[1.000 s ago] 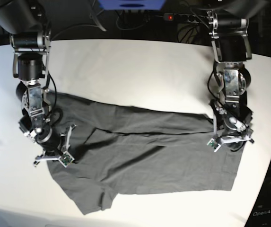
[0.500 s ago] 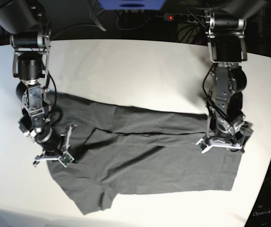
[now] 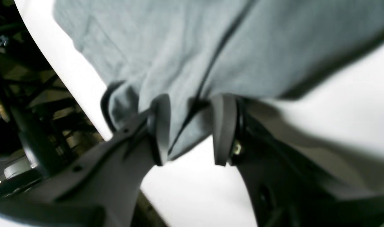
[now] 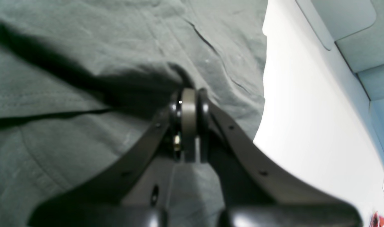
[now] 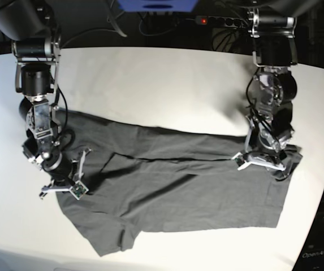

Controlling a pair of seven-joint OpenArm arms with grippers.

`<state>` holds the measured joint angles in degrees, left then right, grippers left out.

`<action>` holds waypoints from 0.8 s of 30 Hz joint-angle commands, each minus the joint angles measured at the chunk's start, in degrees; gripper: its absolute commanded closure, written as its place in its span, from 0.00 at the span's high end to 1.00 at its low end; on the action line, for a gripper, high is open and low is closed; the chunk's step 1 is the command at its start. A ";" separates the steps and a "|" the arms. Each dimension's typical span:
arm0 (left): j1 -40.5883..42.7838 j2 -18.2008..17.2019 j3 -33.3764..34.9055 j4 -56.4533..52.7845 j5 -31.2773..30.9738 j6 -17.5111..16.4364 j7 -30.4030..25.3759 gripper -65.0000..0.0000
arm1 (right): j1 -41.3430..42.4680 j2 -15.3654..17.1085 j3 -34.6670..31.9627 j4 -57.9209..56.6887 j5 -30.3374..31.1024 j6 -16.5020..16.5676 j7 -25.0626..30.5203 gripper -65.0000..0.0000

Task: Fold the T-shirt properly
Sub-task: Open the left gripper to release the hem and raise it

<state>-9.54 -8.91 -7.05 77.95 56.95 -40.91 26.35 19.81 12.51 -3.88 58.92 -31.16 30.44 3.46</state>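
The white tabletop (image 5: 162, 79) fills most of the base view, its far half bare and its edge curving round on the right. Across its near half lies the T-shirt (image 5: 178, 186), a dark charcoal-grey cloth spread flat but folded over on itself, with a long crease running across the upper part and a sleeve-like flap hanging toward the near edge at lower left. Its surface is lightly wrinkled.

Both arms reach down onto the cloth from the far side. The right claw (image 4: 188, 126) sits at the shirt's edge on the base view's left; its wrist camera shows the two pads pressed flat together, clenched, with a ridge of grey fabric bunched up just ahead of the tips. Whether cloth is actually pinched between the pads cannot be told.

The left claw (image 3: 192, 126) is at the opposite end of the shirt, near the tabletop's right-hand rim. Its fingers (image 3: 160, 126) stand apart, released, straddling a corner of the shirt where a dark seam or fold line runs between them; the view is blurred.
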 commanded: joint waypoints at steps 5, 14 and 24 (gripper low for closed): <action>-1.67 -0.72 -0.56 0.77 2.61 0.91 -3.80 0.33 | 1.77 0.54 0.14 1.00 0.61 -0.59 1.15 0.00; -1.93 -0.72 -0.20 0.51 2.88 0.91 -4.41 0.33 | 1.77 0.54 0.14 1.00 0.61 -0.59 1.24 0.00; -1.84 -0.63 -0.56 -3.36 6.83 0.91 -8.99 0.33 | 1.77 0.72 0.14 1.00 0.61 -0.59 1.24 0.00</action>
<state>-10.15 -9.28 -7.40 73.78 63.48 -40.71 17.67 19.84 12.53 -3.88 58.92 -31.16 30.44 3.46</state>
